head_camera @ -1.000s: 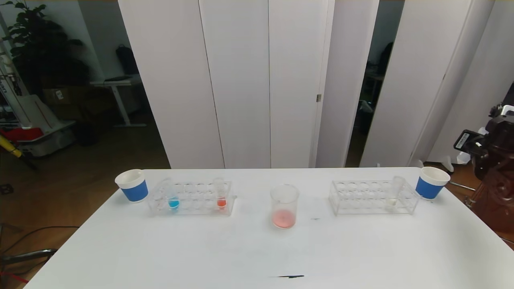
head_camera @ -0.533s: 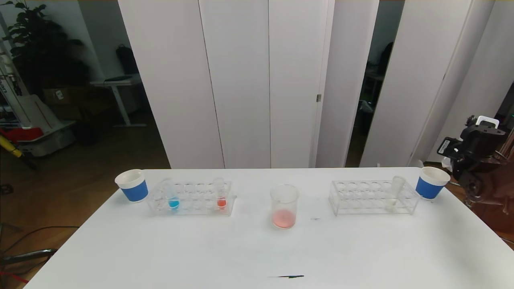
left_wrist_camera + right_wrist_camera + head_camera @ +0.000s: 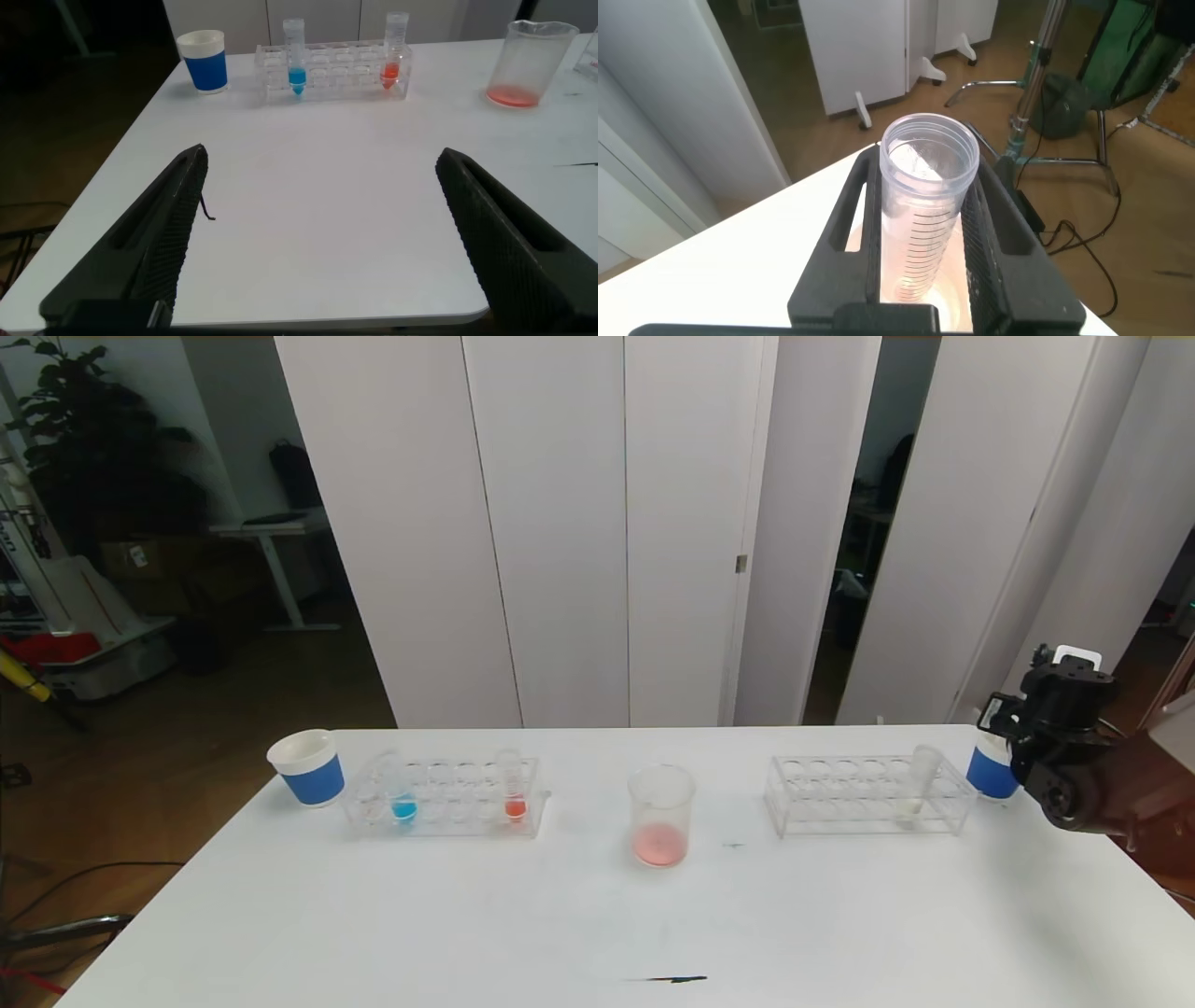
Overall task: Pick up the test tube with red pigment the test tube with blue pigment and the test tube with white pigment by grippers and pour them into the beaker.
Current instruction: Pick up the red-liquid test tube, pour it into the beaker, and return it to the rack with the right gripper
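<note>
From the head view, a white table [image 3: 597, 915] holds a clear beaker [image 3: 661, 816] at its centre, with a shallow layer of pinkish-red liquid at the bottom. On the robot's left stands a clear rack [image 3: 446, 797] holding the test tube with blue pigment [image 3: 401, 791] near its left end and a tube with orange-red liquid [image 3: 513, 786] near its right end, both upright. A white paper cup with a blue sleeve [image 3: 307, 767] sits just left of that rack. On the robot's right, a second clear rack [image 3: 870, 795] holds the test tube with white pigment [image 3: 920, 786], tilted slightly, near its right end. The right gripper [image 3: 1050, 723] hovers at the table's far right edge, partly covering a second blue-sleeved cup [image 3: 990, 771].

From the left wrist view, the left gripper [image 3: 322, 238] has its two dark fingers [image 3: 168, 233] spread wide with nothing between them, low over the near left part of the table, well apart from the rack.

From the right wrist view, the right gripper's black fingers [image 3: 985, 233] pinch a clear graduated tube [image 3: 924, 210] between them, its open mouth facing the camera.
</note>
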`<move>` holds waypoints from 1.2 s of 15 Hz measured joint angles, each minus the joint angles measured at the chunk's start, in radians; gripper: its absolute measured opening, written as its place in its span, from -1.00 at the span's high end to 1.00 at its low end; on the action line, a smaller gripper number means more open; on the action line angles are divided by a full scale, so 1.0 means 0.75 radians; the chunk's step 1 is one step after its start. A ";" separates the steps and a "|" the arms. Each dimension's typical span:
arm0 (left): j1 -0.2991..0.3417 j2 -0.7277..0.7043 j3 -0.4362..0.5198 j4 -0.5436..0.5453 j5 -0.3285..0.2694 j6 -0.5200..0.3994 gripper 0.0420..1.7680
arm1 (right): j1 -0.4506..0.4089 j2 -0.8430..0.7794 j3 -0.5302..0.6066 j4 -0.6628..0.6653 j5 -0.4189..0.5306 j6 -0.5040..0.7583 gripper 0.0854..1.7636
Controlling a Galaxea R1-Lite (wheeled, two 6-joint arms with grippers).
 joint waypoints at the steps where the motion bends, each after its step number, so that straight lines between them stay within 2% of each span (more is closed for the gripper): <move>1: 0.000 0.000 0.000 0.001 0.001 0.000 -0.97 | -0.006 0.001 0.015 -0.001 0.000 0.000 0.42; 8: 0.000 0.000 0.000 0.001 0.001 0.000 -0.97 | -0.016 -0.023 0.080 -0.003 0.001 -0.004 0.37; 9: 0.000 0.000 0.000 0.000 0.000 -0.001 -0.97 | -0.017 -0.026 0.087 -0.004 0.001 -0.004 0.16; 11: 0.000 0.000 0.000 0.001 0.001 -0.001 -0.97 | -0.022 -0.031 0.094 -0.024 0.001 -0.007 -0.66; 12: 0.000 0.000 0.000 0.001 0.001 -0.001 -0.97 | -0.023 -0.036 0.096 -0.027 0.002 -0.015 -0.91; 13: 0.000 0.000 0.000 0.001 0.001 0.000 -0.97 | -0.025 -0.047 0.102 -0.029 0.002 -0.026 -0.98; 18: 0.000 0.000 0.000 0.000 0.000 0.000 -0.97 | -0.040 -0.238 0.175 -0.021 0.025 -0.030 -0.98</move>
